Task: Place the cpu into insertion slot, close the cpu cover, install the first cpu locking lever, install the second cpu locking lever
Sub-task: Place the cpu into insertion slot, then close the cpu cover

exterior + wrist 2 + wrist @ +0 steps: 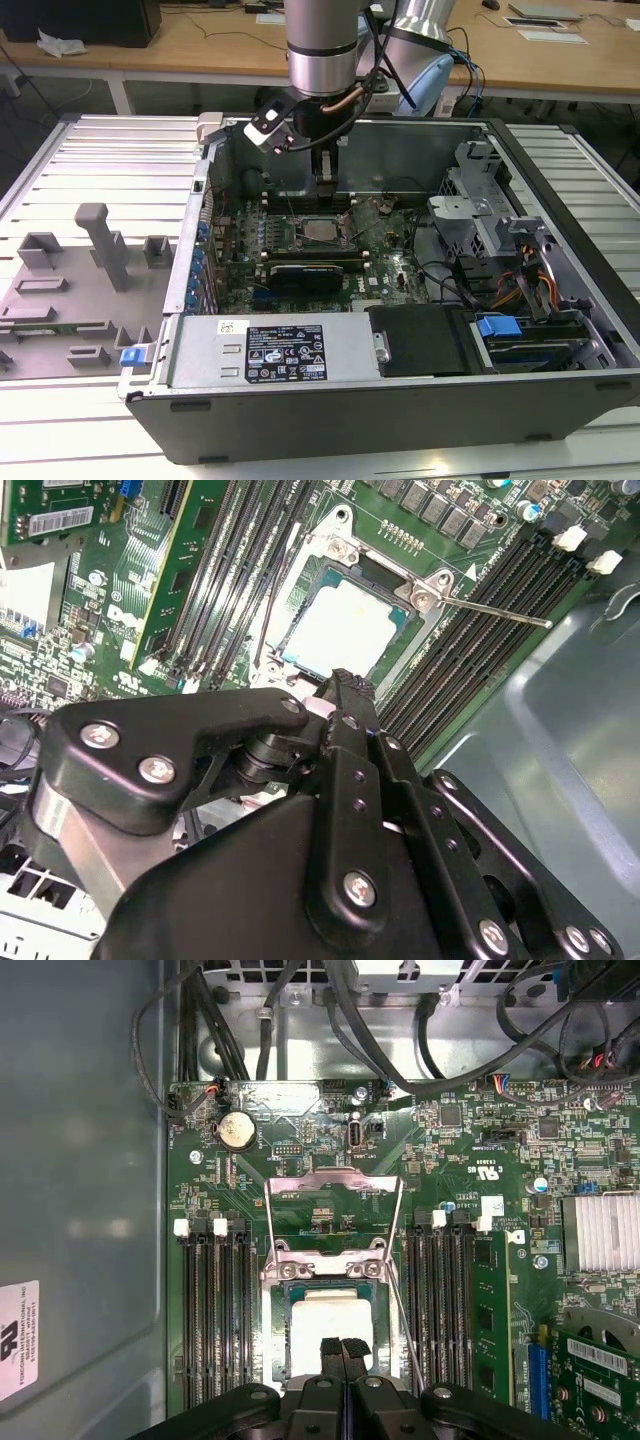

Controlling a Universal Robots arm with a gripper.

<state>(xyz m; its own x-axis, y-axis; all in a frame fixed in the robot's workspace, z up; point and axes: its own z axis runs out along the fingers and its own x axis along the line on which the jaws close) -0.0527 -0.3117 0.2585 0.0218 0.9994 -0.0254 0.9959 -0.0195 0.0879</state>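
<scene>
The cpu [330, 1322] lies flat in the insertion slot [302, 232] on the green motherboard, its pale metal top bright in both wrist views [345, 625]. My gripper [343, 1346] hangs just above the chip's edge with its two black fingertips pressed together and nothing between them; the exterior view has the gripper [325, 198] low inside the case over the slot. The cpu cover [335, 1182], a thin silver frame, stands swung open on its hinge, to the right of the slot in the exterior view. One thin wire locking lever [490, 612] sticks out free beside the socket, and a second locking lever [272, 610] runs along the other side.
Black memory slots [215, 1310] flank the socket on both sides. A long black card [312, 268] lies in front of it in the exterior view. Cables [400, 1020] cross the case wall behind the board. A drive cage [490, 215] stands at the exterior view's right.
</scene>
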